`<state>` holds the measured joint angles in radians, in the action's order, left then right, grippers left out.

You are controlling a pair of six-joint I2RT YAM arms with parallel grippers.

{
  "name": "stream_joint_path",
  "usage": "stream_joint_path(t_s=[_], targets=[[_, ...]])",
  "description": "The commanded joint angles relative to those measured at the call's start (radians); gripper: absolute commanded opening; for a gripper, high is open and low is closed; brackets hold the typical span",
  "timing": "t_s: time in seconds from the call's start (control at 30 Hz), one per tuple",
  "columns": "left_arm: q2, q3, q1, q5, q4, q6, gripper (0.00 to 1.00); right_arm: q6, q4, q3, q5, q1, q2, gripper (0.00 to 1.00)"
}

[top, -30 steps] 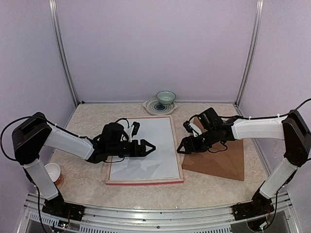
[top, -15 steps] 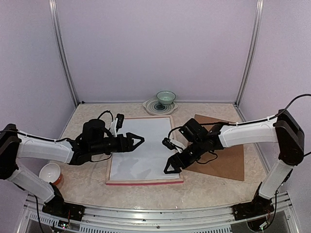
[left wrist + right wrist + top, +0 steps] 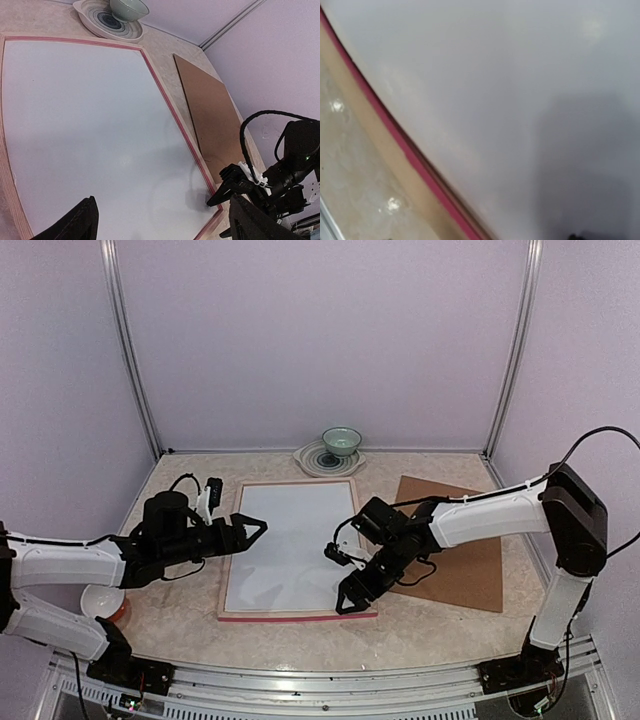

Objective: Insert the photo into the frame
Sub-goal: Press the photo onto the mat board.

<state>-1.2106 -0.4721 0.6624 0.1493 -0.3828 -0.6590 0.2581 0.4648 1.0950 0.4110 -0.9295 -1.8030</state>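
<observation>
One frame (image 3: pixel 298 615) lies flat in the middle of the worktop (image 3: pixel 420 635). It has pale wood rails and a pink-red strip along its near rail. One photo (image 3: pixel 295 540) sits inside it and fills the opening from rail to rail. Only a plain white side shows, so its print cannot be seen. The right wrist view shows the same white face (image 3: pixel 495 75) meeting a pink-red rail (image 3: pixel 405 150), with bare worktop beyond.

One brown board (image 3: pixel 460 570) lies flat just to the right of the frame, toward the right edge of the worktop. At the middle of the far edge stands one striped plate (image 3: pixel 310 457) carrying one pale green bowl (image 3: pixel 341 441). A second bowl (image 3: pixel 100 595), white, sits at the near left corner, partly hidden by the left arm.

There are two arms. The left end effector (image 3: pixel 257 531) hovers over the frame's left rail, toward its far end, with its fingers spread wide and nothing between them. Its own camera looks across the photo (image 3: pixel 85 125) to the board (image 3: pixel 210 115).

The right end effector (image 3: pixel 348 602) points down at the near right corner of the frame, close to the photo. In the left wrist view its fingers look parted and grip nothing. Whether they touch the sheet cannot be told.
</observation>
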Motion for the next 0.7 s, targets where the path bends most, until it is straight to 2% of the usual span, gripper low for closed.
stream_joint_path(t_s=[0.0,0.23,0.37,0.5,0.67], targets=[[0.02,0.007,-0.006,-0.005,0.02,0.002,0.89,-0.019,0.058,0.033,-0.048,-0.023,-0.026,0.75],[0.039,-0.005,-0.007,0.023,0.096,0.005,0.89,-0.021,0.094,0.067,-0.089,-0.023,0.011,0.75],[0.08,-0.019,0.005,-0.021,0.236,0.006,0.89,-0.023,0.106,0.086,-0.104,-0.023,0.041,0.77],[0.149,-0.01,0.017,-0.078,0.3,0.017,0.9,-0.023,0.088,0.097,-0.109,-0.018,0.091,0.79],[0.183,-0.034,0.017,-0.114,0.309,0.03,0.97,0.006,0.042,0.085,-0.104,0.053,0.161,0.82]])
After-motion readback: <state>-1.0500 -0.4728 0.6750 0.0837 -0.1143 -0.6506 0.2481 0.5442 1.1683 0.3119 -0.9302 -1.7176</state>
